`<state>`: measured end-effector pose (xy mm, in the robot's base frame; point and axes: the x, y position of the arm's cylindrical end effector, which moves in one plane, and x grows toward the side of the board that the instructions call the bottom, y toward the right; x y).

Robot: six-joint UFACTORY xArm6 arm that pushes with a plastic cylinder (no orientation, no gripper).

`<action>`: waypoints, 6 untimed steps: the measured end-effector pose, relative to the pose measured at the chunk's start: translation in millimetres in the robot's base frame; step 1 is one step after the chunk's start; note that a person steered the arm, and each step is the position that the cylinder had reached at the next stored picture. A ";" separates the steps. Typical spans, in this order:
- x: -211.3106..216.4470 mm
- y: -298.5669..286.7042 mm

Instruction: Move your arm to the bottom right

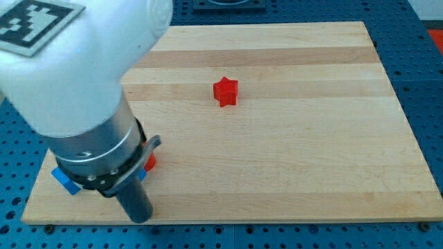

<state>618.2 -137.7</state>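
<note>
My tip [140,218] at desk [291,173] bottom-left, beside blue block [66,181]; red star [225,91] well apart; tool has no jaws, grasps nothing.

The arm's bulk fills the near left corner, its tip [140,217] down by the board's [311,173] near edge. Crowded right there: a blue block [64,180] and a red block [149,163] peek out from under the arm, shapes hidden. Further off, a red star block [225,91] stands alone mid-board. Right of the tip, along the near edge to the right corner, bare wood, open passage.
</note>
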 end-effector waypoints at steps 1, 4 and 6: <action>0.2 -34.0; -26.4 -148.6; -42.3 -113.7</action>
